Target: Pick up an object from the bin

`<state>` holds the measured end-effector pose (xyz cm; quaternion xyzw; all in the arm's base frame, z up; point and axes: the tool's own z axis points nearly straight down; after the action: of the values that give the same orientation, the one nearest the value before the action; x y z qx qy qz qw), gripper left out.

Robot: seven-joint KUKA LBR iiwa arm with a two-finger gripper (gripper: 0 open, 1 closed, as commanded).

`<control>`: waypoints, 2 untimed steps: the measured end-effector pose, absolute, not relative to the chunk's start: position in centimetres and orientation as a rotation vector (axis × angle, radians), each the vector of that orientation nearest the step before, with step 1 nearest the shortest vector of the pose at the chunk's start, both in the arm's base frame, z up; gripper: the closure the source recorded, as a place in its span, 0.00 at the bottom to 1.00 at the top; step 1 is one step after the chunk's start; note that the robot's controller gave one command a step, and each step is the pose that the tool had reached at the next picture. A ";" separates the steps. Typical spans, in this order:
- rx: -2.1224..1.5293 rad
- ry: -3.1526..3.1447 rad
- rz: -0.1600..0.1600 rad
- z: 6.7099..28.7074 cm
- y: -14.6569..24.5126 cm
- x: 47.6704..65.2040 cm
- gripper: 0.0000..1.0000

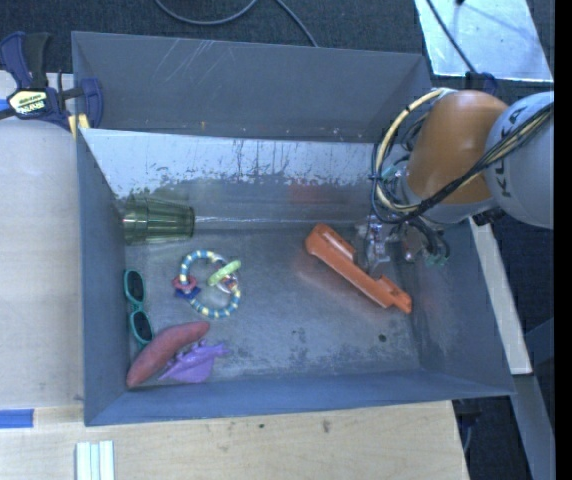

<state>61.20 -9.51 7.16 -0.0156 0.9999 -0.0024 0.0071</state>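
An orange elongated plastic tool (356, 266) lies slanted on the bin floor at the right, its thicker end toward the back wall. My gripper (378, 252) is down right over the middle of this tool, its tips at the tool's upper edge. The fingers are small and dark against the bin, and I cannot make out whether they touch the tool.
At the left lie a green translucent cup on its side (158, 221), a beaded ring toy (209, 283), green sunglasses (136, 305) and a reddish oval thing beside a purple one (174, 353). The arm with its orange cover hangs over the bin's right wall.
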 end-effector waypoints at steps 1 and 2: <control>0.086 3.132 -0.004 19.7 -13.2 62.0 0.00; 0.091 3.129 -0.006 20.2 -13.6 62.2 0.00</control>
<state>62.16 -13.64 20.18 0.0292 0.9996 -0.0019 0.0055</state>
